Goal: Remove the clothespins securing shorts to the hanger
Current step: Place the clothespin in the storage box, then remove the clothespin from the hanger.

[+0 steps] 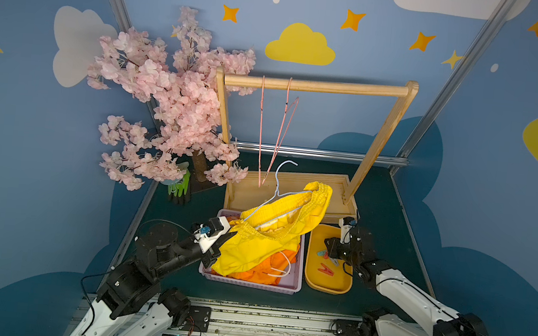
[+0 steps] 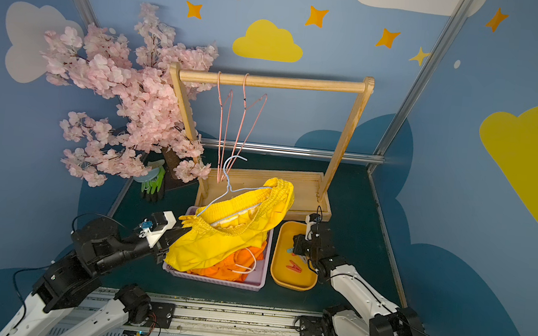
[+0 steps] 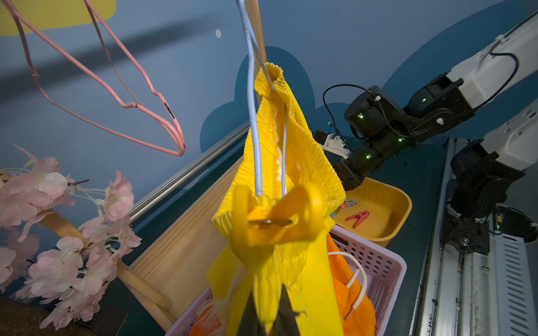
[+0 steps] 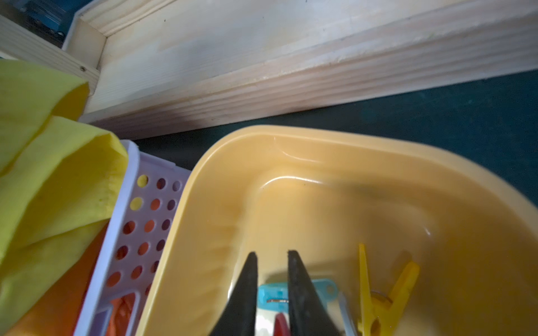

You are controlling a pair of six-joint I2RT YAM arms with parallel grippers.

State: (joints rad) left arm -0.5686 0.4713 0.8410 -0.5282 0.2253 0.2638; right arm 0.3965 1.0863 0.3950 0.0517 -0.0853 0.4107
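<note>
Yellow shorts (image 1: 263, 245) (image 2: 216, 243) hang on a blue wire hanger (image 1: 276, 184) (image 3: 251, 116), tilted over the lilac basket (image 1: 249, 285). A yellow clothespin (image 3: 276, 218) (image 1: 236, 225) clips the waistband to the hanger's end. My left gripper (image 3: 267, 317) (image 1: 225, 238) is shut on the yellow fabric just below that pin. My right gripper (image 4: 272, 256) (image 1: 329, 252) hovers low in the yellow tray (image 1: 328, 290) (image 4: 291, 151), jaws a little apart with nothing between them. Under it lie a teal clothespin (image 4: 320, 286), a yellow one (image 4: 378, 291) and a red one (image 1: 326, 269) (image 3: 358, 217).
Orange shorts (image 1: 271, 266) with a white drawstring fill the basket. Behind stands the wooden rack (image 1: 316, 86) with two bare pink hangers (image 1: 261, 124). A pink blossom tree (image 1: 166, 98) and green-and-black gloves (image 1: 180, 187) are at the back left.
</note>
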